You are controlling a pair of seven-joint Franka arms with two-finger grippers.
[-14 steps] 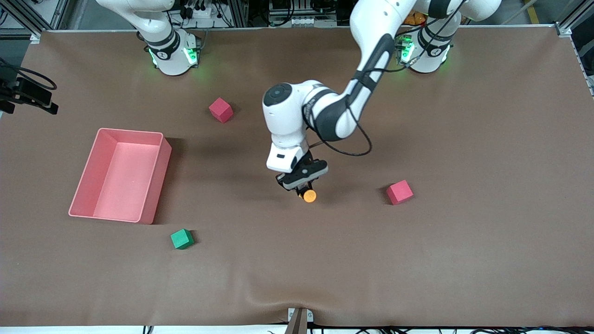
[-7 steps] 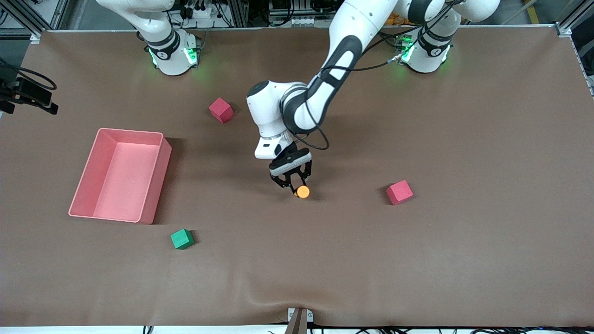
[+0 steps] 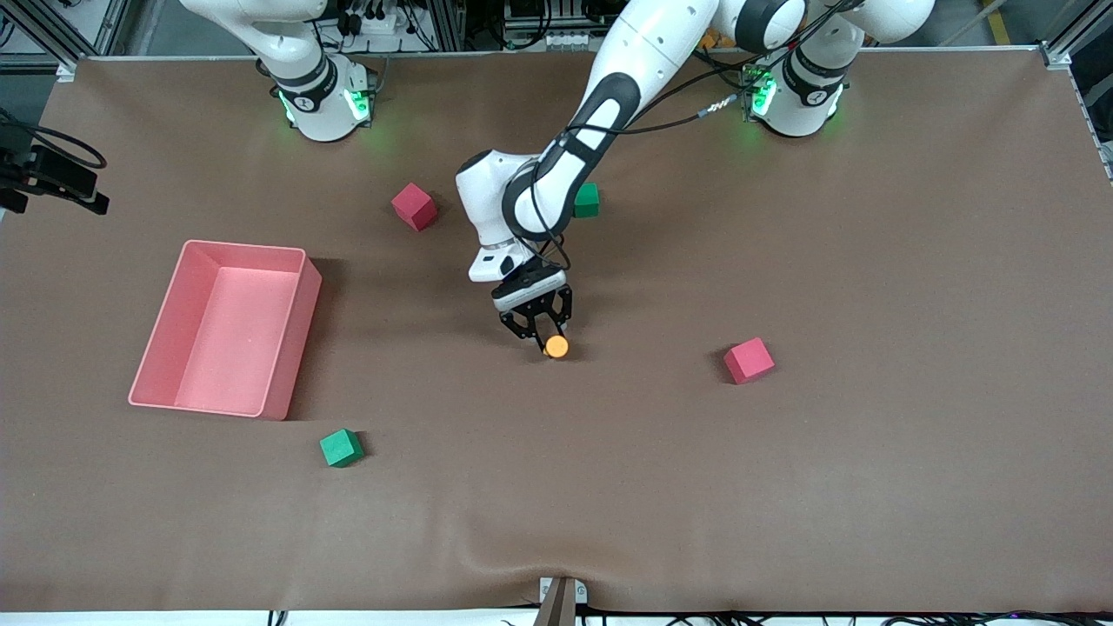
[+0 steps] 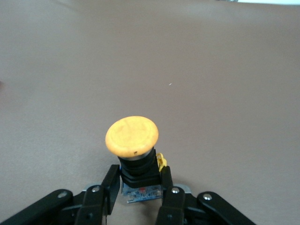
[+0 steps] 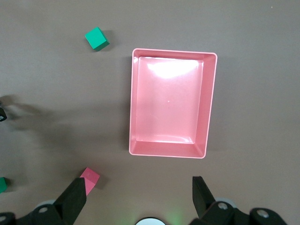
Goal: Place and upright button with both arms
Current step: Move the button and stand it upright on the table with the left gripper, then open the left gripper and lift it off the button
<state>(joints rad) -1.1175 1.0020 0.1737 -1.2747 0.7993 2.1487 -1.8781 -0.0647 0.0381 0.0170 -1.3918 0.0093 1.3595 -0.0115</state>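
Your left gripper (image 3: 541,335) is clamped on the button (image 3: 556,346), its 2 fingers (image 4: 111,185) pressing the black body from either side while the round orange cap juts out past the fingertips. In the left wrist view the cap (image 4: 131,136) fills the middle, with the bare brown table (image 3: 869,478) spread out under it. Taking the pink bin (image 3: 224,327) as your landmark, the gripper and button hang low over the table, out from the bin toward the left arm's end; you cannot tell whether the button touches the surface. Your right gripper (image 5: 140,199) is spread wide with nothing in it, up over the bin (image 5: 168,102) and looking straight down into it; that arm waits. Around the bin you have 4 cubes: 1 green cube (image 3: 341,448) just off the bin's corner nearest the front camera, 1 red cube (image 3: 414,206) farther from that camera than the bin, a 2nd green cube (image 3: 587,200) partly hidden by the left arm, and a 2nd red cube (image 3: 749,360) well apart from the bin, toward the left arm's end.
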